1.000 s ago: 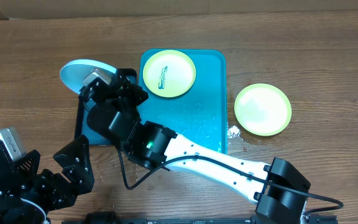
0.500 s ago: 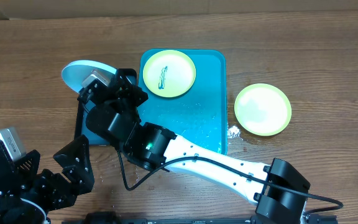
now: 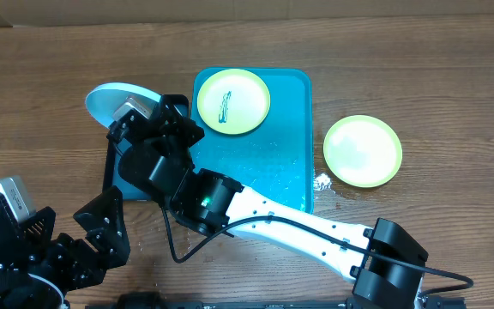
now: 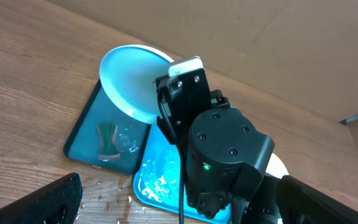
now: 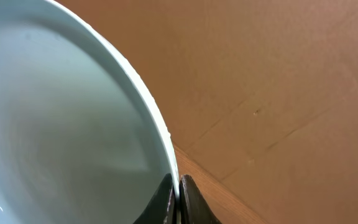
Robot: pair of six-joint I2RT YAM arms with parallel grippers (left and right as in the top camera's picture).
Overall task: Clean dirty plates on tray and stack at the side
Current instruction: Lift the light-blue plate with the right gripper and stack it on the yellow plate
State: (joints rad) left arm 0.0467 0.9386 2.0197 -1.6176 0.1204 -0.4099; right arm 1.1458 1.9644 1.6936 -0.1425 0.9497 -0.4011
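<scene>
My right claw (image 5: 178, 200) is pinched shut on the rim of the light blue plate (image 5: 61, 124), holding it tilted on edge over the far end of the black tray (image 4: 86, 140). Just to this claw's right lies the turquoise tray (image 3: 286, 172) with a smeared yellow-green plate (image 3: 232, 101) on it, and an unsmeared yellow-green plate (image 3: 363, 151) sits on the table beyond. My left claw (image 3: 99, 227) hangs wide apart and holds nothing.

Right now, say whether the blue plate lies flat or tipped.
Tipped: light blue plate hangs steeply tilted, rim pinched by the right fingers.
</scene>
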